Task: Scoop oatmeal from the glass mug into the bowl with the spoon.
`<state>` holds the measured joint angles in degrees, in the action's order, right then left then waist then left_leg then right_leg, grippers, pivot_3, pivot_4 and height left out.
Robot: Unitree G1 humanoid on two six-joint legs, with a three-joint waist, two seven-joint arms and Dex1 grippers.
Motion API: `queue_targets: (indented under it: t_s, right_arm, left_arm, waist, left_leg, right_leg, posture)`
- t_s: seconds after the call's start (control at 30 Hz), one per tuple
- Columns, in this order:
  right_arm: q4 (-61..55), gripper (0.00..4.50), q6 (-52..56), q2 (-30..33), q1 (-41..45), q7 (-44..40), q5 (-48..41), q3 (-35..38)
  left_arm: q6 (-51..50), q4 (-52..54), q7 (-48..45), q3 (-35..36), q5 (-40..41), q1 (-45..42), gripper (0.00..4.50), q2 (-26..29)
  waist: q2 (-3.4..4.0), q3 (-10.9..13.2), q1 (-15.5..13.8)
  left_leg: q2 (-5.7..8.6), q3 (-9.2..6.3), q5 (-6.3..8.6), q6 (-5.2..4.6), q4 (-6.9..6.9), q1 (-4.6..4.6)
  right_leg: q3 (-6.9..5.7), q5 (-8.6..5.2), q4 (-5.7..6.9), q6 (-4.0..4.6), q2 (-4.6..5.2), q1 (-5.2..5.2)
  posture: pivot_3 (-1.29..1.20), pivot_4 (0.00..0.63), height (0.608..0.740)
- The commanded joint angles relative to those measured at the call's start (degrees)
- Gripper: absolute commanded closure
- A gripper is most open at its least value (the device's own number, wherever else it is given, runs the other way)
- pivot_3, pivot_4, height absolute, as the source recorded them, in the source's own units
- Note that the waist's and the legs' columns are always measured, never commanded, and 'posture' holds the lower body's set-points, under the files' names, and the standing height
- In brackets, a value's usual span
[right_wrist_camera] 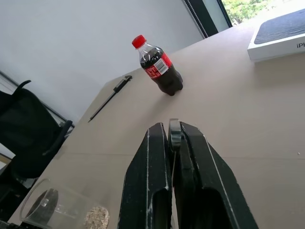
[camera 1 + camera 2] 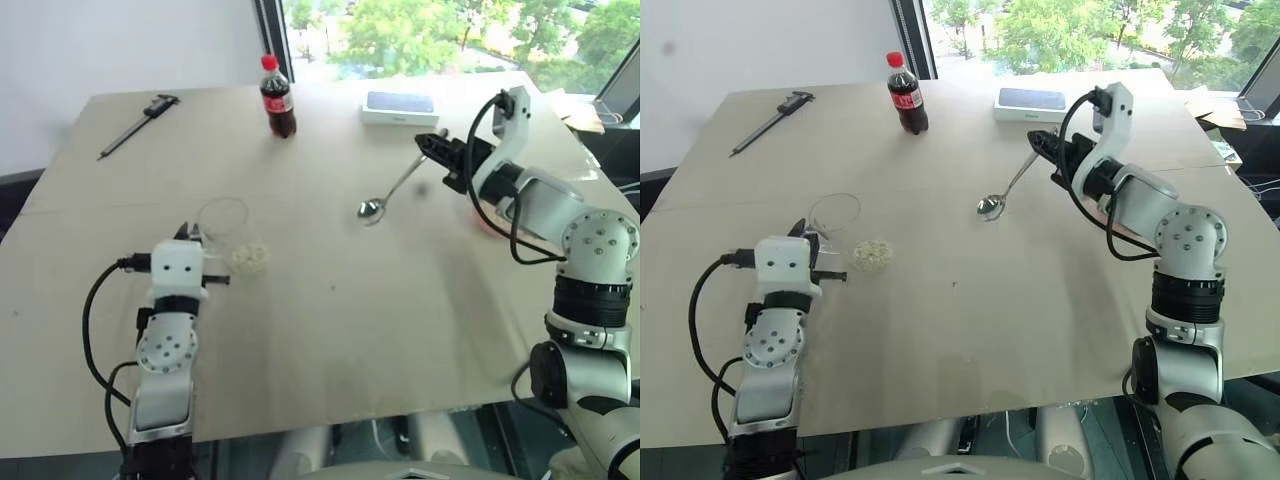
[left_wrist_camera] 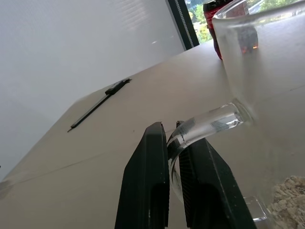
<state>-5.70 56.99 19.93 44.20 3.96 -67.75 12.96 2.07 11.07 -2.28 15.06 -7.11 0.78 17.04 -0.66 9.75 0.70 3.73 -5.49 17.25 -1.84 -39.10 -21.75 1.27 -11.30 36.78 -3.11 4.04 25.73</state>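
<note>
Left wrist view shows my left gripper [image 3: 177, 157] clamped on the handle of the small clear glass mug [image 3: 252, 62], pale oatmeal flakes [image 2: 249, 257] heaped inside it. My right gripper [image 2: 433, 143] pinches the slim silver spoon [image 2: 388, 192], its bowl hanging below; the salmon-pink bowl [image 2: 484, 221] sits behind that arm.

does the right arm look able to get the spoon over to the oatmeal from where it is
Probably yes: the right tool grips the spoon above the table, and only bare tabletop lies between it and the oatmeal in the glass mug.
</note>
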Motion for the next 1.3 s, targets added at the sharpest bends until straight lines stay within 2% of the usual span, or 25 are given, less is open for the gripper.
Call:
queue_targets:
  t_s: [0.03, 0.33, 0.6, 0.73, 0.8, 0.9, 1.13, 1.3]
  right_arm:
    - [-2.60, 4.50, -0.78, -0.39, 2.60, -0.14, -1.03, 1.68]
    - [-2.14, 4.50, -1.35, -2.86, 10.54, -1.30, 0.47, -0.18]
    - [-2.18, 4.50, -3.80, -1.68, 12.47, -7.60, 8.65, -3.92]
    - [-3.30, 4.50, -6.35, -0.52, 12.75, -11.17, 14.46, -6.15]
    - [-3.47, 4.50, -6.71, -2.23, 13.29, -10.32, 13.71, -4.51]
    - [-4.03, 4.50, -8.42, -0.58, 14.29, -11.36, 17.29, -4.49]
    - [-5.78, 4.50, -7.88, 1.29, 15.64, -13.66, 16.78, -2.19]
    - [-9.58, 4.50, -7.33, 1.78, 13.41, -17.70, 16.14, -4.11]
  left_arm:
    - [2.06, -0.74, -2.53, -1.78, 0.75, -3.27, 4.49, 1.89]
    - [2.65, -11.97, -17.75, -11.13, 4.47, -20.01, 4.49, 6.50]
    - [14.32, -32.79, -24.75, -17.81, 2.12, -36.16, 4.49, 6.91]
    - [22.64, -42.80, -24.33, -19.76, -0.08, -42.98, 4.49, 6.25]
    - [25.95, -47.83, -23.89, -20.84, -1.40, -45.90, 4.49, 5.93]
    - [29.86, -53.36, -22.19, -21.53, -2.88, -48.83, 4.49, 5.51]
    - [34.48, -62.32, -19.74, -21.47, -3.30, -52.51, 4.49, 4.92]
    - [38.93, -65.43, -17.09, -21.03, -3.72, -55.08, 4.49, 5.07]
  waist:
    - [0.00, 0.00, -0.01]
    - [0.01, 0.00, 0.10]
    - [0.01, 0.00, 0.20]
    - [0.00, 0.00, 0.22]
    - [0.00, 0.00, 0.26]
    - [0.01, 0.00, 0.33]
    - [0.00, 0.00, 0.27]
    - [0.00, 0.00, 0.35]
  left_leg:
    - [0.00, 0.00, 0.00, 0.00, 0.00, 0.00]
    - [0.07, -0.08, -0.01, 0.01, -0.04, -0.08]
    - [0.10, -0.08, -0.01, 0.01, -0.06, -0.16]
    - [0.11, -0.07, -0.01, 0.01, -0.10, -0.25]
    - [0.12, -0.07, -0.01, 0.02, -0.11, -0.30]
    - [0.11, -0.04, -0.02, 0.02, -0.11, -0.34]
    - [0.12, -0.06, -0.02, 0.02, -0.12, -0.40]
    - [0.13, -0.04, -0.02, 0.01, -0.17, -0.38]
  right_leg:
    - [0.00, 0.00, 0.00, 0.00, 0.00, 0.00]
    - [-0.10, 0.00, 0.02, 0.00, -0.06, 0.05]
    - [-0.11, 0.00, 0.00, 0.00, -0.07, 0.14]
    - [-0.10, 0.01, 0.02, -0.01, -0.06, 0.27]
    - [-0.09, 0.01, 0.04, -0.01, -0.04, 0.32]
    - [-0.04, 0.01, 0.07, -0.01, -0.03, 0.42]
    - [-0.05, 0.01, 0.07, -0.02, -0.04, 0.47]
    - [-0.03, 0.02, 0.16, -0.03, -0.05, 0.46]
  posture:
    - [0.00, 0.150, 0.740]
    - [0.00, 0.150, 0.740]
    - [0.00, 0.150, 0.740]
    - [0.00, 0.150, 0.740]
    - [0.00, 0.150, 0.740]
    - [0.00, 0.150, 0.740]
    - [0.00, 0.150, 0.740]
    - [0.00, 0.150, 0.740]
